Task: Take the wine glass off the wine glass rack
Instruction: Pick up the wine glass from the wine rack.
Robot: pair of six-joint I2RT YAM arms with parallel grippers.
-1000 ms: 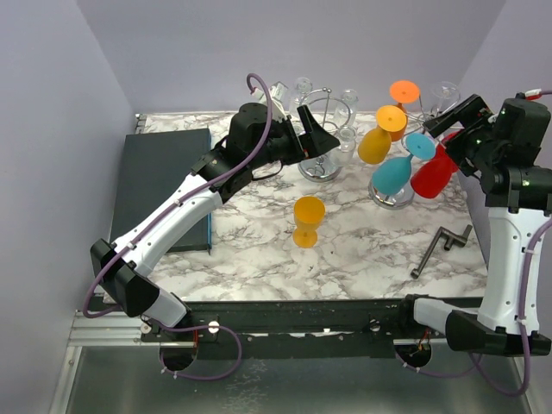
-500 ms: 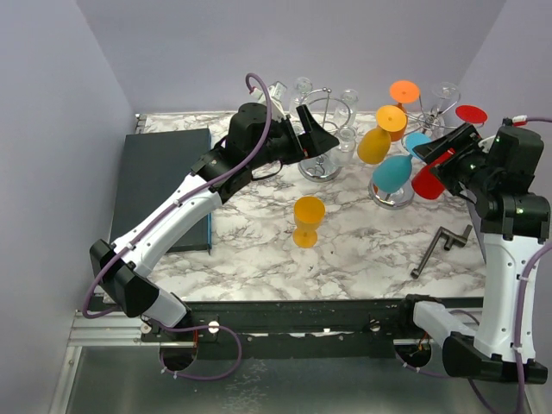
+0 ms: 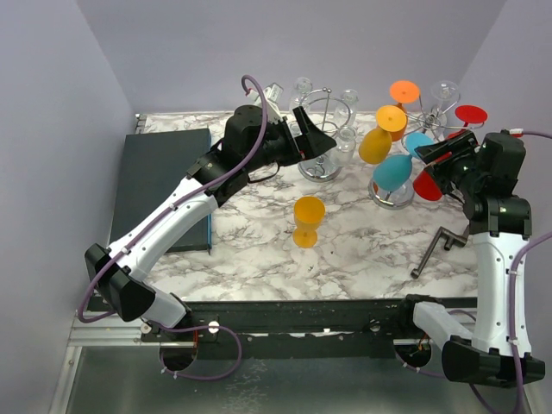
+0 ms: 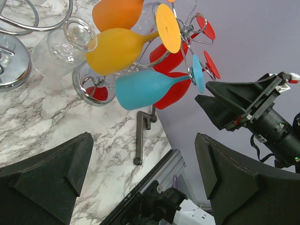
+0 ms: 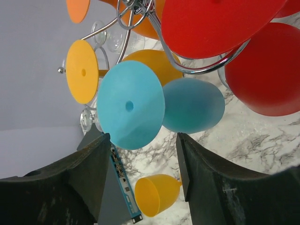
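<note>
Blue wine glass (image 3: 393,172) hangs on the wine glass rack (image 3: 394,199) at the table's back right. It's tilted, bowl low and left, stem rising to the foot, and the foot faces my right gripper (image 5: 143,140). So the glass lies just left of that claw, foot end first. Its jaws stand partway apart, foot disc before the gap, nothing held as far as I see. Left gripper (image 4: 143,138) is wide and empty, well apart by the clear-glass rack (image 3: 321,169), so the right arm is nearer. In the way, I'd say: red glass (image 3: 427,185) just beside the claw, yellow glass (image 3: 373,145) beside the blue, rack wires round the stem.
</note>
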